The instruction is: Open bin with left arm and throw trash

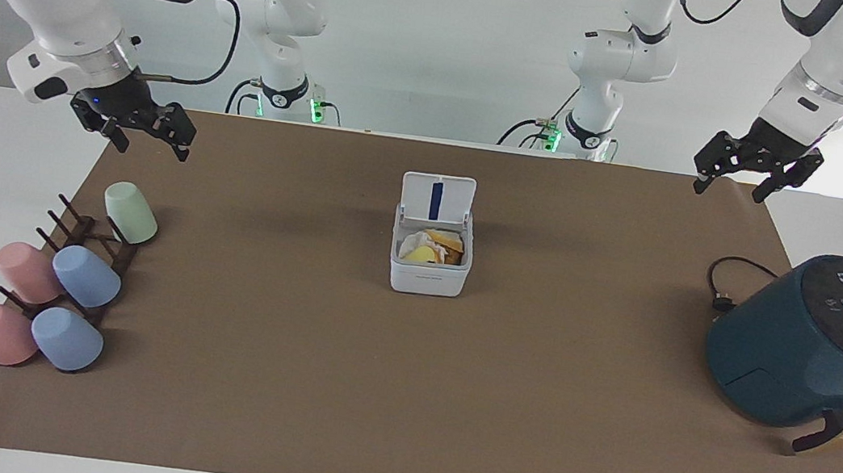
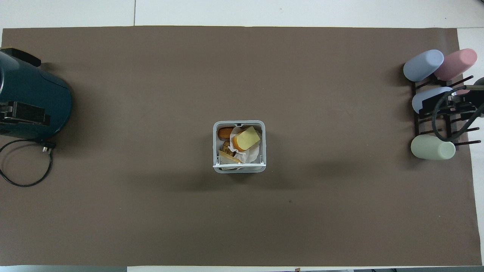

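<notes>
The room is bright and evenly lit from above. Soft, blurred shadows lie on the brown mat [image 2: 151, 94]: one at six o'clock of the bin [image 2: 239, 146], another at three o'clock of it. Both views are sharp edge to edge. A pale window glare washes the facing view near two o'clock.

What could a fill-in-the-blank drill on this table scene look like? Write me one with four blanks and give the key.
1. The bin's lid stands ____.
2. The trash lies ____ the bin.
3. The pastel cups hang on a rack at the ____ arm's end of the table.
4. Both the left gripper and the right gripper hold ____.

Missing words: open; inside; right; nothing
</notes>
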Controlling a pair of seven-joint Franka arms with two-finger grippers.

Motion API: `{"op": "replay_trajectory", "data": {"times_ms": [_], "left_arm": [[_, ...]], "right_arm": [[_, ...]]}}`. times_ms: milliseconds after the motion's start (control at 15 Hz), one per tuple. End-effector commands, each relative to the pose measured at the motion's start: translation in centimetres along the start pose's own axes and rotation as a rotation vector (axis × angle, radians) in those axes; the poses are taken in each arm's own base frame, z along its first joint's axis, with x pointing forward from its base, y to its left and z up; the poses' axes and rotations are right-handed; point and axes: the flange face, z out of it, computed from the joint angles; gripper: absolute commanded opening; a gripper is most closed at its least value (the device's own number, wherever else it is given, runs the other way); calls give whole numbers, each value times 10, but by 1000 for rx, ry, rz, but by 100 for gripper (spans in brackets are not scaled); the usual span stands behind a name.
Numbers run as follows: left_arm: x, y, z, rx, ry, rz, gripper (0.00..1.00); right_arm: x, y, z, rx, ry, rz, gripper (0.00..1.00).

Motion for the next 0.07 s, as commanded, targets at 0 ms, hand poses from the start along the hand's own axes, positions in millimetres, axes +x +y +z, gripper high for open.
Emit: {"op": "replay_trajectory", "data": {"times_ms": [0], "left_arm": [[0, -4, -2, 19, 7, 0, 100]], "right_arm": [[-5, 2, -8, 2, 20, -13, 100]]}}
